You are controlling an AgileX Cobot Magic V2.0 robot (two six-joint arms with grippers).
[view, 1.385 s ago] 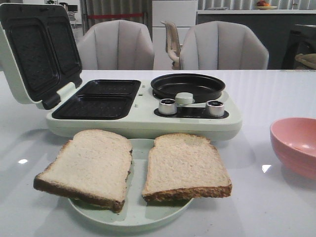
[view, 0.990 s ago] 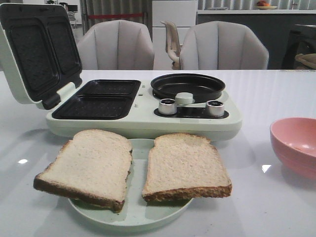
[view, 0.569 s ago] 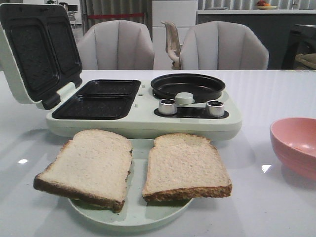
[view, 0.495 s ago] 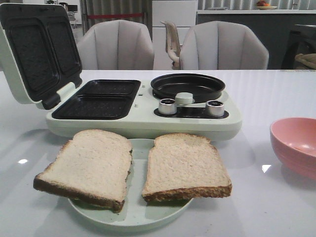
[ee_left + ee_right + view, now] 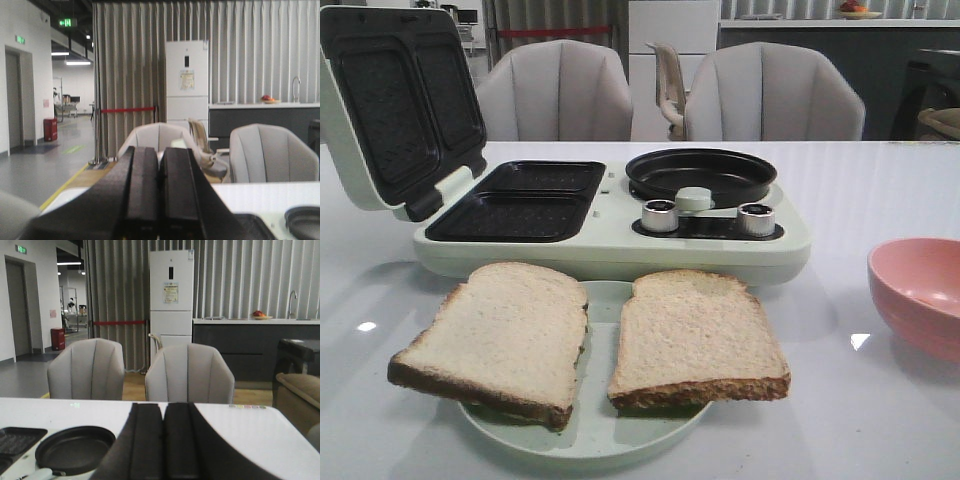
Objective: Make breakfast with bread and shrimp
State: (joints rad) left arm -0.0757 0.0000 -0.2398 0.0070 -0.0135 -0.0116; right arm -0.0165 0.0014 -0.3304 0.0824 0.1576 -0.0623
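Front view: 2 bread slices [image 5: 590, 340] on plate [image 5: 582, 440] (side by side).

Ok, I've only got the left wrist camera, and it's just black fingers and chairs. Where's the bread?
Observer: The bread, two slices, lies side by side on a pale green plate, just in front of the breakfast maker.
Operator: Is its lid open?
Observer: Yes. The lid stands up at the left, and the sandwich wells have nothing in them.
Operator: And the shrimp?
Observer: I can't see any. A pink bowl sits at the right, but its bottom is hidden from the front view.
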